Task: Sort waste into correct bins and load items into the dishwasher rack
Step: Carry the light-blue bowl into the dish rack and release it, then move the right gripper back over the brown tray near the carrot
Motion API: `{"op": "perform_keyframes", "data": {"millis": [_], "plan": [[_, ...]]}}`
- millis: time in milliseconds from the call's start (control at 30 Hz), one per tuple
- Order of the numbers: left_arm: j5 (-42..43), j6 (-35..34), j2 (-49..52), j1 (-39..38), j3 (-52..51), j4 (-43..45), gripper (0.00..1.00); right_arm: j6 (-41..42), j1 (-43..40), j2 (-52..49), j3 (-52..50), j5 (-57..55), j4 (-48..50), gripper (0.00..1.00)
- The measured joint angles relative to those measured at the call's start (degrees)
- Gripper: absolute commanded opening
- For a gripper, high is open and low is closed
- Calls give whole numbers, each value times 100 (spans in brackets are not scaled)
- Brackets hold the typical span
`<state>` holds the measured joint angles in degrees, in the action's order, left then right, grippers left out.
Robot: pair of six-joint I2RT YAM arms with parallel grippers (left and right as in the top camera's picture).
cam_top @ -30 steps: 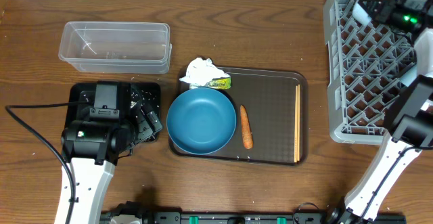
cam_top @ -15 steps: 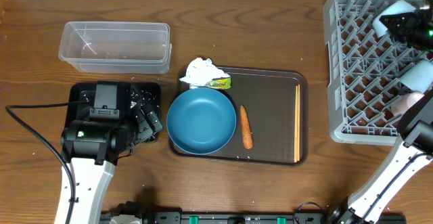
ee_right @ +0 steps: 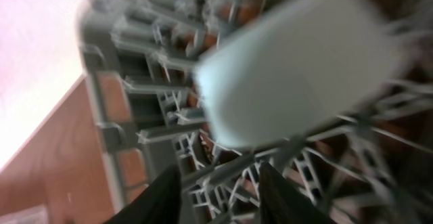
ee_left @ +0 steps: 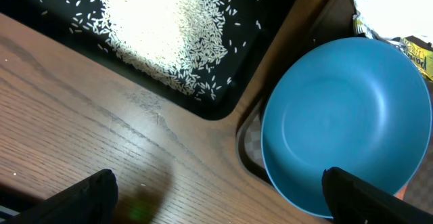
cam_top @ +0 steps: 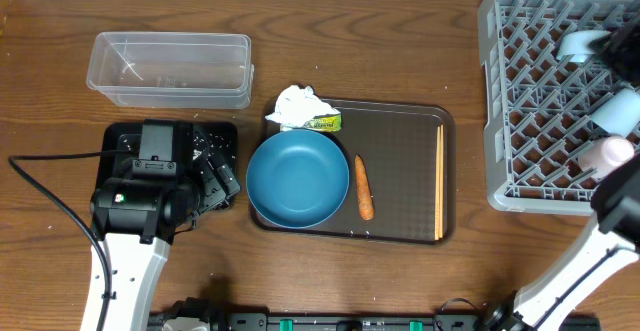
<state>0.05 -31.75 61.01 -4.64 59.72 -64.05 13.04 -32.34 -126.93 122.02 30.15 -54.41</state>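
Observation:
The grey dishwasher rack stands at the right. A small light-blue bowl lies tilted on its lattice, blurred in the right wrist view. My right gripper hangs just off it, open, nothing between its fingers. On the brown tray sit the large teal bowl, carrot, chopsticks, tissue and wrapper. My left gripper is wide open over bare wood between the teal bowl and the black tray, which holds the rice.
The clear tub stands at the back left, beyond the black tray that my left arm partly covers. Another pale rounded thing lies in the rack by my right arm; I cannot tell what it is.
My right gripper has opened and swung right and toward the front across the rack, letting go of the small light-blue bowl, which now lies on the lattice. The left arm has not moved.

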Motion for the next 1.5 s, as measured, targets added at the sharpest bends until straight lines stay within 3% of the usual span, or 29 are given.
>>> {"op": "perform_keyframes", "data": {"millis": [233,433,533,600,667,867,900,933,967,1233,1500], "plan": [[0,0,0,0,0,0,99,636,24,1805,22,-533,-66,46],[0,0,0,0,0,0,99,922,350,2721,31,-623,-455,57],[0,0,0,0,0,0,99,990,809,3016,35,-614,-1045,69],[0,0,0,0,0,0,99,988,1235,3119,39,-619,-1530,68],[0,0,0,0,0,0,99,940,1742,3143,39,-599,-1987,55],[0,0,0,0,0,0,99,1040,3386,3058,-243,-1102,-2715,57],[0,0,2,0,0,-2,99,1084,3585,3058,-343,-1257,-2728,59],[0,0,0,0,0,2,99,1165,3864,3058,-509,-1486,-2728,73],[2,0,0,0,0,0,99,1259,4133,3056,-691,-1676,-2730,99],[0,0,0,0,0,2,99,1580,5602,2981,-2496,-2688,-1945,99],[0,0,0,0,0,0,99,1904,5576,2979,-3748,-3200,-1392,98]]}}
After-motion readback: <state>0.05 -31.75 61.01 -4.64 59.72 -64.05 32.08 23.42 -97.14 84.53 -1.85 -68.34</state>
